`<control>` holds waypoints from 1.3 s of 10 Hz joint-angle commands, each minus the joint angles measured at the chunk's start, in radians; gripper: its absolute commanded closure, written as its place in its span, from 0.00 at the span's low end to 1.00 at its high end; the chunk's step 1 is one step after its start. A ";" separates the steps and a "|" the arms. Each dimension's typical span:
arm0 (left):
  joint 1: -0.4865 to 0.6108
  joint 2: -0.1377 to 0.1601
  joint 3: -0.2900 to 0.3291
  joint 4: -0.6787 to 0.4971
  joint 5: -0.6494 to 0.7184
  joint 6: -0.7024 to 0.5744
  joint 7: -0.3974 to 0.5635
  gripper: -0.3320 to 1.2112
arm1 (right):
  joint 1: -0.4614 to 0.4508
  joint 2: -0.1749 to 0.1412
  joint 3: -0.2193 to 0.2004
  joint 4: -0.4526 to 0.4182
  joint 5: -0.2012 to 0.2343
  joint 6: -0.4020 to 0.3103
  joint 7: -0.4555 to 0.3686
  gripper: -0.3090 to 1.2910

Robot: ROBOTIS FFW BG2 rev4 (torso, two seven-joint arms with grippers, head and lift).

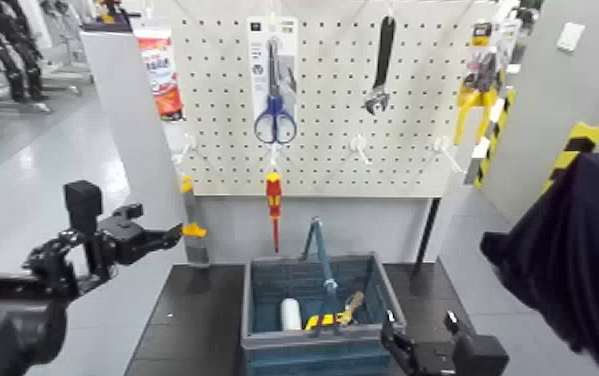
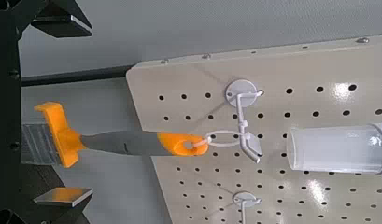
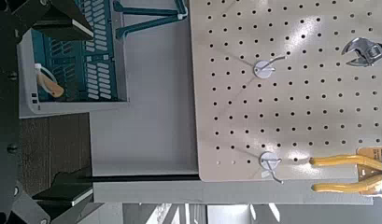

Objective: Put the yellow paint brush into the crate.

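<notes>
Though open, left gripper (image 2: 73, 112) near brush (image 2: 123, 142).

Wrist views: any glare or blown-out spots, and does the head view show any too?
Left wrist view: bright glare spots on the pegboard and a highlight on the clear tube; right wrist view: soft glare patches on the pegboard; head view: pale sheen on the floor at left.
</notes>
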 commanded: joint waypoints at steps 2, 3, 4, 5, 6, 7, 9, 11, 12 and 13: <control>-0.097 0.008 -0.077 0.110 0.034 -0.041 -0.025 0.28 | -0.006 0.000 0.007 0.006 -0.002 -0.002 0.000 0.28; -0.131 0.002 -0.104 0.153 0.056 -0.062 -0.039 0.28 | -0.007 0.000 0.007 0.007 -0.002 -0.003 0.000 0.28; -0.154 -0.006 -0.120 0.179 0.059 -0.068 -0.050 0.28 | -0.009 0.000 0.009 0.007 -0.002 -0.005 0.000 0.28; -0.175 -0.014 -0.137 0.202 0.068 -0.081 -0.059 0.28 | -0.010 0.000 0.010 0.007 -0.002 -0.006 0.000 0.28; -0.190 -0.020 -0.152 0.219 0.076 -0.087 -0.065 0.28 | -0.012 0.000 0.012 0.007 -0.002 -0.006 0.000 0.28; -0.204 -0.029 -0.163 0.236 0.083 -0.091 -0.077 0.28 | -0.013 0.000 0.012 0.007 -0.003 -0.009 0.002 0.28; -0.217 -0.034 -0.176 0.246 0.097 -0.093 -0.083 0.28 | -0.015 -0.002 0.013 0.007 -0.005 -0.012 0.002 0.28; -0.235 -0.040 -0.195 0.273 0.115 -0.088 -0.102 0.28 | -0.015 -0.003 0.015 0.007 -0.006 -0.015 0.002 0.28; -0.240 -0.043 -0.196 0.282 0.126 -0.087 -0.113 0.33 | -0.016 -0.003 0.015 0.009 -0.006 -0.017 0.002 0.28; -0.240 -0.044 -0.193 0.283 0.131 -0.091 -0.113 0.54 | -0.016 -0.003 0.015 0.007 -0.006 -0.019 0.002 0.28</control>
